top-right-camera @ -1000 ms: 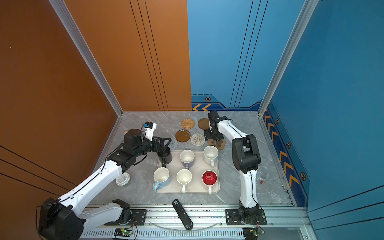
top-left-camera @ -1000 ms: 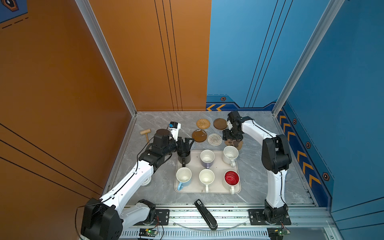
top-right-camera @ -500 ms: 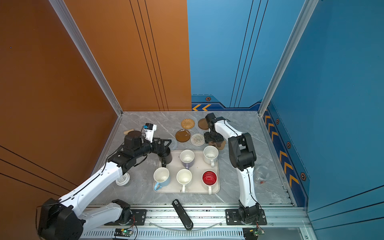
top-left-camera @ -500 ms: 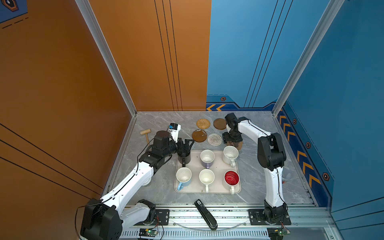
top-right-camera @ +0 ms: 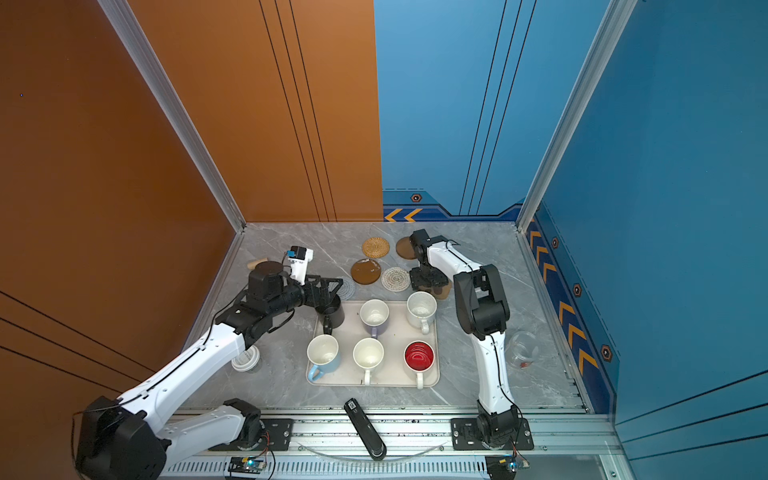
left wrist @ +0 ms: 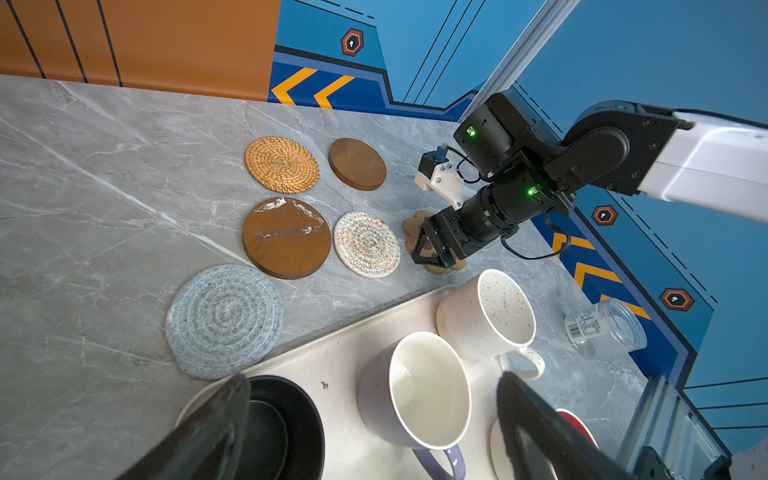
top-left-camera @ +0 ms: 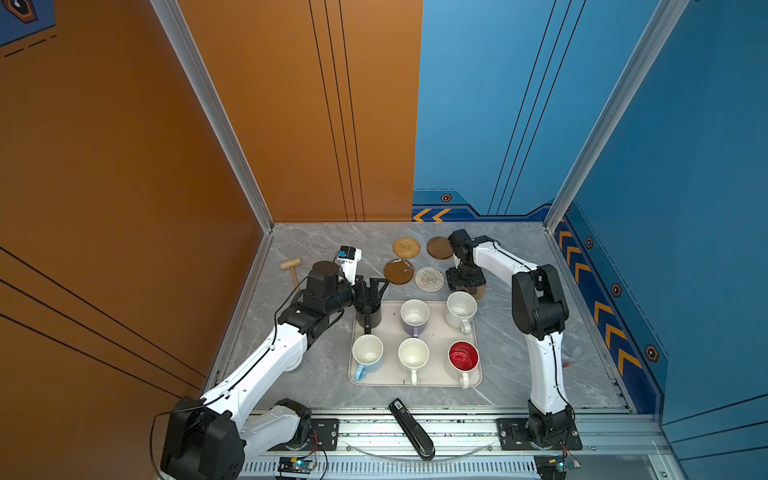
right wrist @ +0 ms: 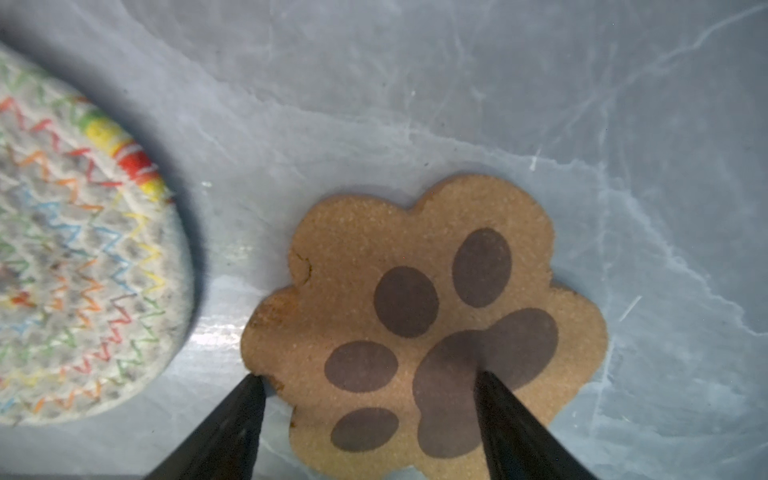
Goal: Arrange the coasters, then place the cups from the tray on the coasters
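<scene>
1. Starting with the right gripper (right wrist: pixel 368 376); hanging low over the paw-shaped coaster (right wrist: pixel 353 257); holding the jaws spread apart and pinching nothing; showing one fingertip at the coaster's edge and the other over the big dark pad print; impossible to tell whether either is touching.
2. Finding that paw-shaped coaster lying flat on the marble table (top-left-camera: pixel 316 249); sitting just beside the white crocheted coaster (top-left-camera: pixel 429 278) and close to the speckled cream mug (top-left-camera: pixel 460 307) at the tray's far right corner.
3. Switching to the left gripper (left wrist: pixel 372 384); hovering above the black mug (top-left-camera: pixel 369 313) at the tray's far left corner; holding the jaws wide apart too and gripping nothing; showing one finger over the black rim in the left wrist view.
4. Counting six mugs, all standing upright on the cream-white tray (top-left-camera: pixel 436 376); running black, lavender mug (top-left-camera: pixel 414 316), speckled cream across the far row; running light blue mug (top-left-camera: pixel 368 353), plain white mug (top-left-camera: pixel 413 353) and white mug with red inside (top-left-camera: pixel 463 356) along the near row.
5. Scanning the other coasters beyond the tray, all flat on the table; spotting the woven rattan coaster (top-left-camera: pixel 406 247) and the plain brown disc (top-left-camera: pixel 439 247) side by side at the back; seeing the white-streaked brown disc (top-left-camera: pixel 398 271) in front of them, beside the white crocheted one; catching the grey crocheted coaster (left wrist: pixel 224 320) just beside the tray's far left corner.
6. Glancing wider; noting a wooden mallet (top-left-camera: pixel 292 266) near the left wall, a white lid (top-right-camera: pixel 245 358) by the left arm and a clear jar (top-right-camera: pixel 521 347) by the right arm.
</scene>
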Motion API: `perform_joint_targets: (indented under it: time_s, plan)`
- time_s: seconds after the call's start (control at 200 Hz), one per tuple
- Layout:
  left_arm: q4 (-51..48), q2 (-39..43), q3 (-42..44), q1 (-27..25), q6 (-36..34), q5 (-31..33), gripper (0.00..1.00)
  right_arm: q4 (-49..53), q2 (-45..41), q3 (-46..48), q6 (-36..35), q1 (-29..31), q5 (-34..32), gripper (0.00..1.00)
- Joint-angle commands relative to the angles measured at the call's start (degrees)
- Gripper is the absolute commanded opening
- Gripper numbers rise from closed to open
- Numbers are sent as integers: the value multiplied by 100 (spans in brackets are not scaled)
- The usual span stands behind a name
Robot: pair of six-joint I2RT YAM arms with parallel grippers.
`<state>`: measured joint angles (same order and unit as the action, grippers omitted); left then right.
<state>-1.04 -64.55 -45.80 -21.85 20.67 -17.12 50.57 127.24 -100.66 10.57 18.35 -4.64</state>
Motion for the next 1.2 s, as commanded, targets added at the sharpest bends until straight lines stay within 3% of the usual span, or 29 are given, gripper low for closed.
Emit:
perform_joint_targets:
  time_s: [0.0,1.197]
  plan:
    - [59,92,-46,-61,23,-111,94,206,160,187,35,-196,-289,76]
    - [-246,13,-439,-490,104,437,93,-445,603,-68,-345,-1368,153,76]
